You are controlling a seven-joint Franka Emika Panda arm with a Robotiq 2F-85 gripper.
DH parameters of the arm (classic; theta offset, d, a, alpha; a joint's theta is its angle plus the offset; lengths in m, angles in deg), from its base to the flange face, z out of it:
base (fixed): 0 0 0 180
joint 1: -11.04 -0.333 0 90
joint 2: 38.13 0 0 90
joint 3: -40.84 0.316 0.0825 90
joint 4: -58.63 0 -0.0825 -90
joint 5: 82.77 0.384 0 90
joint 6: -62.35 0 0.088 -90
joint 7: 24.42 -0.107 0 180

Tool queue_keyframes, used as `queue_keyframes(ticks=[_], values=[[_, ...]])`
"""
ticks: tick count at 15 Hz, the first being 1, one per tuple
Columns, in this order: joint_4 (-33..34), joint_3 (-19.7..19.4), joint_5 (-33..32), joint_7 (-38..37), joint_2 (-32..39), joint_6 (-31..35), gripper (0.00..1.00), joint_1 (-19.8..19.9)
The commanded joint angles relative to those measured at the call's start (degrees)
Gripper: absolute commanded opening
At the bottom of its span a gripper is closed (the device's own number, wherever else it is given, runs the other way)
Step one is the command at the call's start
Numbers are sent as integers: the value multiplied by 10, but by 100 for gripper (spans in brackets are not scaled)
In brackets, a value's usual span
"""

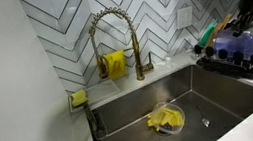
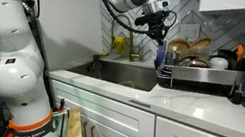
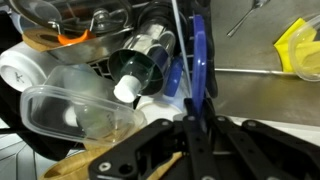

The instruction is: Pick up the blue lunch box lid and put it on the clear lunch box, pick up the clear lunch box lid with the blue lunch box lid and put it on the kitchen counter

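Observation:
The blue lunch box lid (image 3: 201, 55) stands on edge in the dish rack, between a dark green bottle (image 3: 140, 70) and the rack's side. My gripper (image 3: 190, 112) is shut on the lid's near edge, with both black fingers pressed close to it. The lid also shows in an exterior view (image 2: 162, 53), just under the gripper (image 2: 157, 28). The clear lunch box (image 3: 70, 108) lies in the rack beside the bottle. In an exterior view the gripper (image 1: 249, 10) hangs over the rack at the far right. The white kitchen counter (image 2: 192, 108) runs alongside the sink.
The black dish rack (image 1: 236, 61) is crowded with bowls, a bottle and utensils. The steel sink (image 1: 133, 115) holds a yellow cloth in a clear bowl (image 1: 165, 120). A brass faucet (image 1: 112, 27) stands behind the sink. A yellow sponge (image 1: 78, 98) sits on the counter corner.

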Motion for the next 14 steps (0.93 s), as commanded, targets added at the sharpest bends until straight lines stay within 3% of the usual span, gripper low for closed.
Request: queue_keyframes(ticks=[1, 4, 6, 7, 8, 12, 13, 14], values=[[-7, -2, 2, -33, -48, -9, 2, 4], [-6, -9, 28, -61, -72, -3, 2, 4], [-10, -21, 78, -68, -85, -2, 2, -2], [3, -11, 43, -60, -67, -4, 2, 2], [4, -12, 47, -59, -71, -4, 9, 3], [4, -11, 47, -59, -67, -4, 9, 2], [4, -11, 47, -59, -67, -4, 2, 2], [7, -13, 58, -83, -66, 7, 2, 5]])
